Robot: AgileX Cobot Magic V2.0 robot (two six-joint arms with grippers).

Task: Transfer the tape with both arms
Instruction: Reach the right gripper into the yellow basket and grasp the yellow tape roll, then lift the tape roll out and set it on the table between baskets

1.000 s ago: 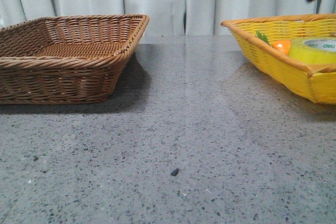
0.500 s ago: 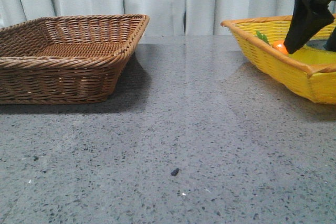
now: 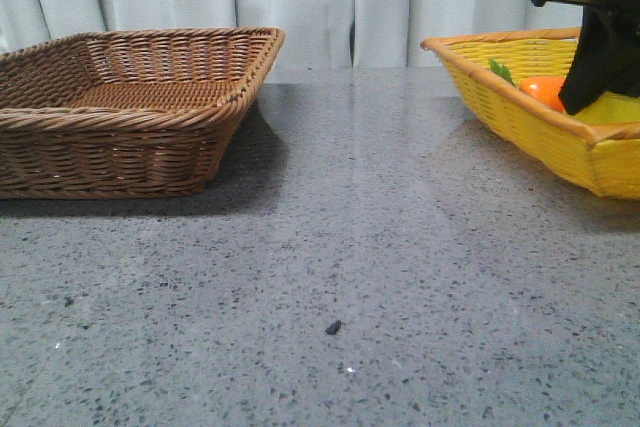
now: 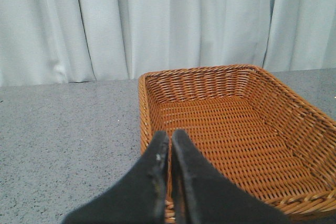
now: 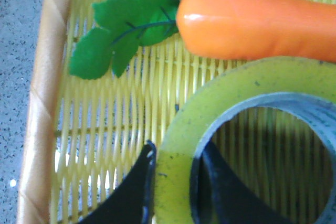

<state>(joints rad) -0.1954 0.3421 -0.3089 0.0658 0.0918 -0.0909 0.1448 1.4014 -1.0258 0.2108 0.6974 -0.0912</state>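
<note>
The tape (image 5: 247, 103), a yellow roll with a pale core, lies flat in the yellow basket (image 5: 47, 93) next to an orange carrot (image 5: 257, 22). My right gripper (image 5: 178, 153) straddles the roll's wall, one finger outside it and one inside the core, both pressed against it. In the front view the right arm (image 3: 600, 27) reaches down into the yellow basket (image 3: 510, 112) and hides most of the tape (image 3: 622, 107). My left gripper (image 4: 170, 136) is shut and empty, in front of the brown basket (image 4: 273, 129).
The brown wicker basket (image 3: 130, 107) stands at the left of the grey speckled table (image 3: 350, 247), with nothing in it. The carrot (image 3: 545, 90) with green leaves (image 3: 499, 70) lies at the yellow basket's far left. White curtains hang behind.
My right arm has come down from the upper right into the yellow basket and now covers the tape. Since half a second ago it has shifted slightly right, and the carrot shows more.
</note>
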